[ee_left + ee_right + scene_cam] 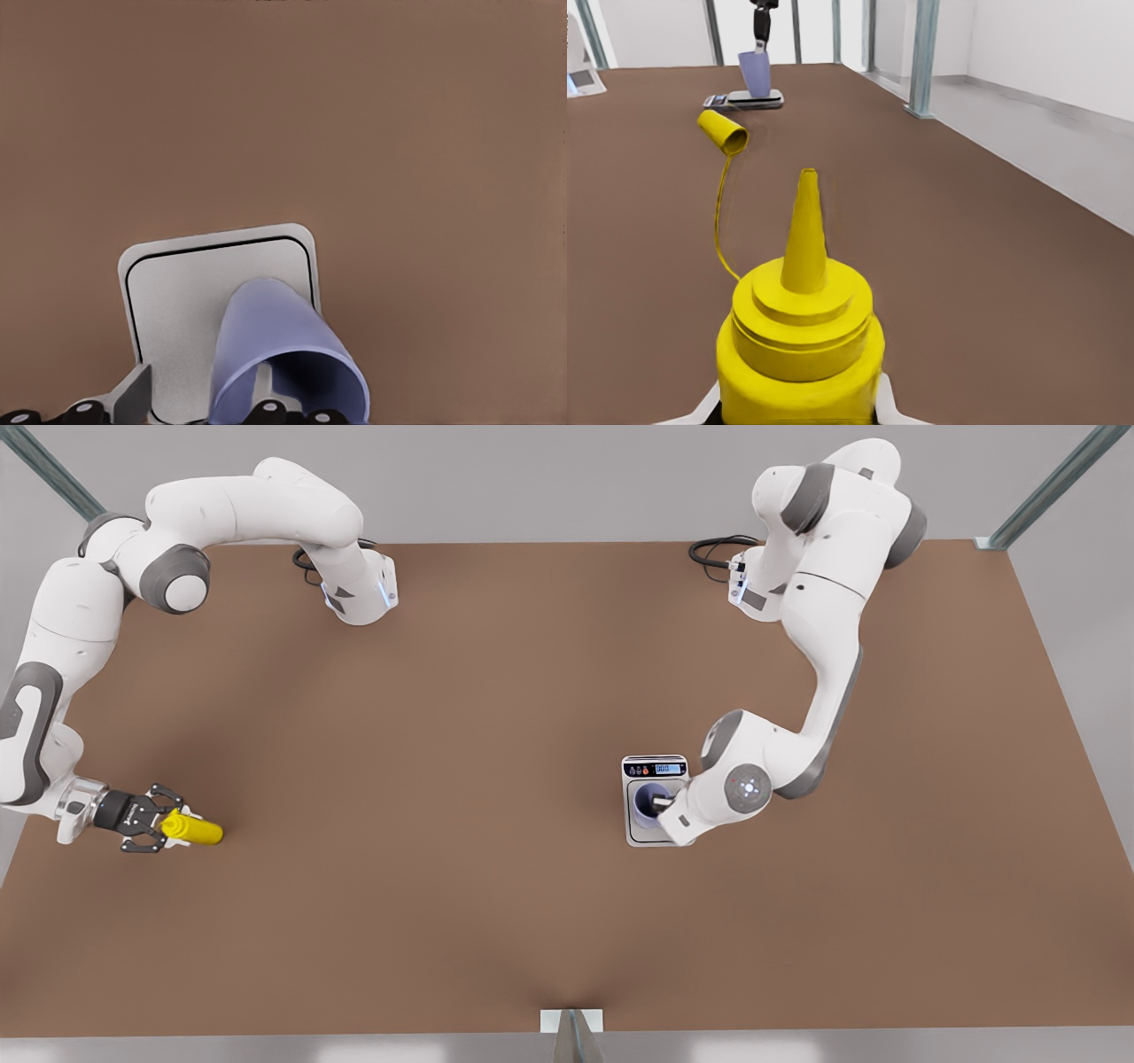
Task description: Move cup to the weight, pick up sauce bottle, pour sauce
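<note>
1. Nearest the front camera, the bottle (192,829) is seen standing upright near the table's (496,921) left edge in the front view, clasped by the right gripper (164,830); it has not been lifted.
2. On the scale (656,802), right of the table's centre, the cup (651,798) is seen, with the left gripper (221,409) at its rim. Whether that gripper is clamped or released cannot be told.
3. Judged: cup transfer nearly done; lifting and pouring remain.
4. Bottle: glossy yellow, stepped shoulder, conical nozzle (804,232); a cap (723,132) hangs on a thin tether.
5. Cup: smooth, lavender, tapered. Scale: square matte grey plate, rounded corners. Table: matte brown.
</note>
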